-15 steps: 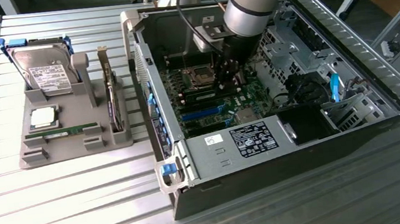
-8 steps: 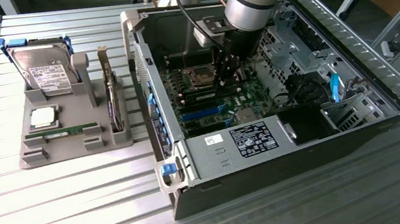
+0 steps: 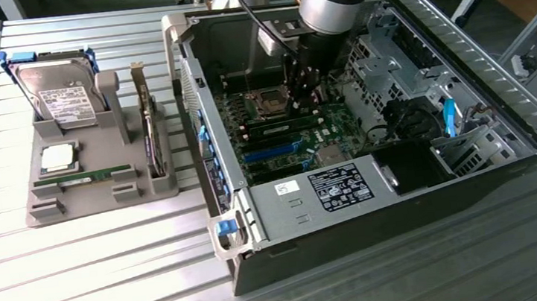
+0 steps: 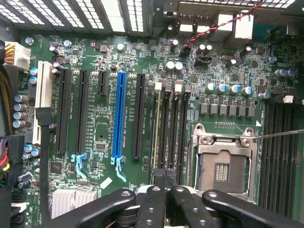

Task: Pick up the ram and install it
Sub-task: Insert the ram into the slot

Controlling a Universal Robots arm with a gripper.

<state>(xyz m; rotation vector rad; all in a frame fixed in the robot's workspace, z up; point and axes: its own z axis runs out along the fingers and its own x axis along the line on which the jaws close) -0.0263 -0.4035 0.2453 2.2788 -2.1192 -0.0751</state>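
In the exterior view, the grey open-sided computer case (image 3: 180, 70) stands on the slatted metal tabletop (image 3: 113, 287). The arm reaches down into it, its black hand (image 3: 301, 98) low over the green motherboard (image 3: 331, 125). Just near of the hand lies the ram (image 3: 281, 128), a long, thin green circuit-board stick, apparently sitting in a memory slot. A matching green stick (image 3: 82, 177) lies well apart on the grey plastic parts holder (image 3: 104, 201) at the exterior view's left.

In the wrist view, the hand (image 4: 164, 178) has its fingers pressed together, holding nothing. It hovers at the end of the black memory slots beside the silver processor socket (image 4: 222, 164). The ram (image 4: 156, 126) shows edge-on as a pale line in the slot nearest the long blue expansion slot (image 4: 119, 114).

This looks like the seating push. To do it well, the closed tips should bear squarely on the stick's top edge, not the neighbouring empty slot, and press straight down. Both ends should sink evenly until the end latches close; a tilted push risks jamming it.
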